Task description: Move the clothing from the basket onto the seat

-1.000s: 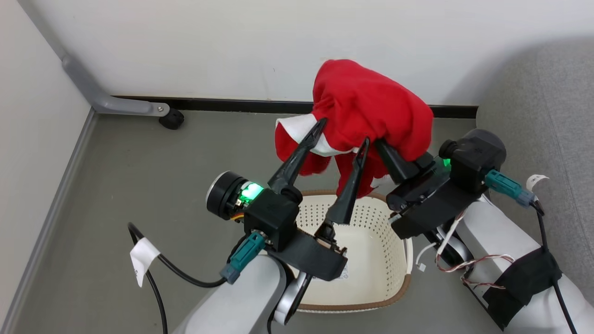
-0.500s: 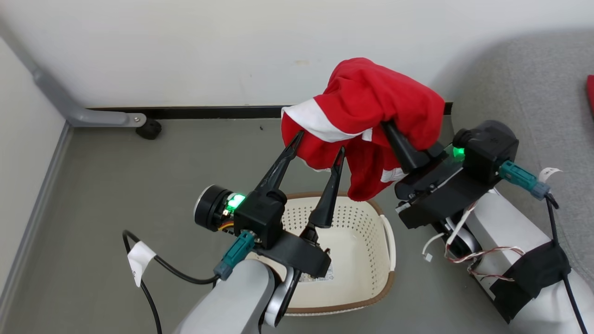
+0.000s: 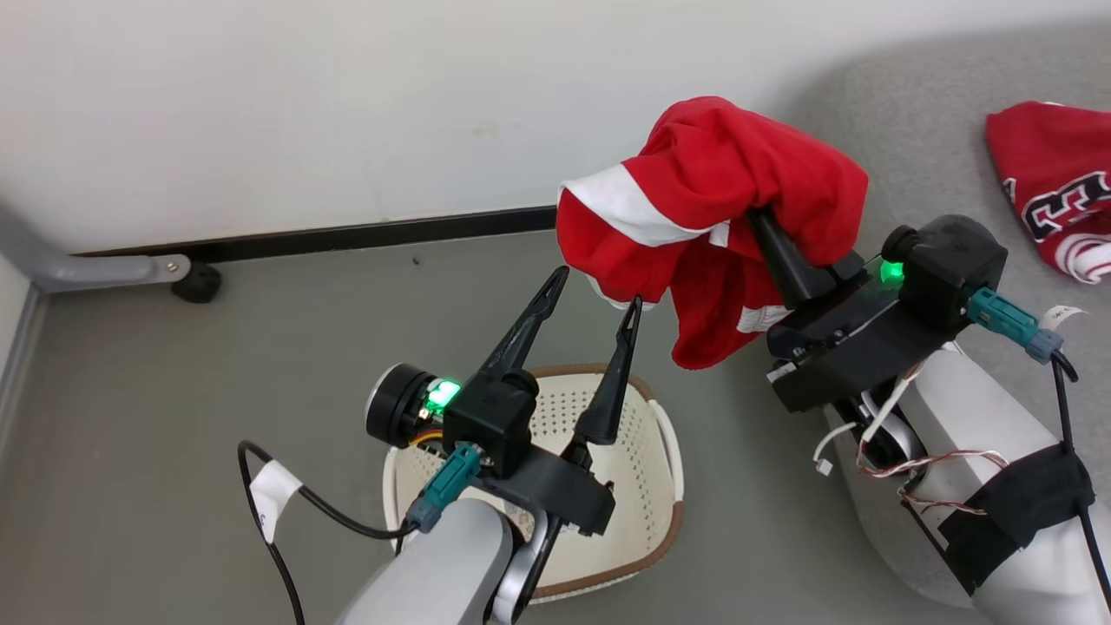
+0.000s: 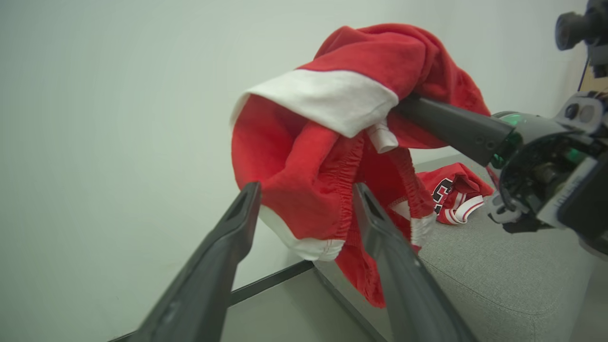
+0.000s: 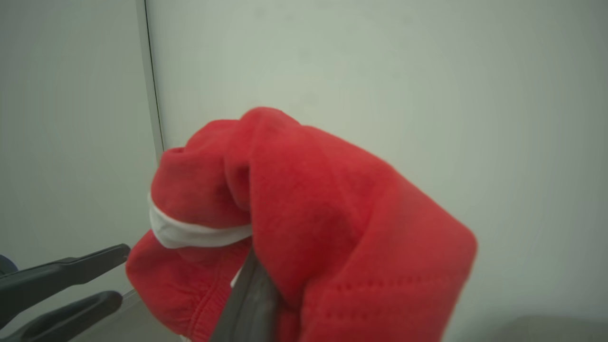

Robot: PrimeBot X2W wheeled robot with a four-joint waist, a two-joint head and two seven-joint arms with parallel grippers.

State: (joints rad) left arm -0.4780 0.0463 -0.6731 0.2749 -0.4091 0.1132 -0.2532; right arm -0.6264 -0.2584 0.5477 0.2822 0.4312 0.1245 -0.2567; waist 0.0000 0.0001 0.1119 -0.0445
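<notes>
A red garment with a wide white stripe hangs bunched in the air, with my right gripper shut on it; its fingertips are buried in the cloth. It hangs between the basket and the grey seat. My left gripper is open just below the cloth's left hem, above the cream basket, gripping nothing. In the left wrist view the garment hangs just beyond the spread left fingers. A red jersey with black-and-white lettering lies on the seat. The right wrist view looks into the garment.
The basket stands on the grey floor near a white wall with a black skirting. A grey metal leg with a black castor stands at the far left. The seat's edge runs close beside my right arm.
The head view has swung right, bringing the jersey on the seat into it. My right gripper has carried the striped garment from over the basket toward the seat. The left fingers have come clear of the cloth.
</notes>
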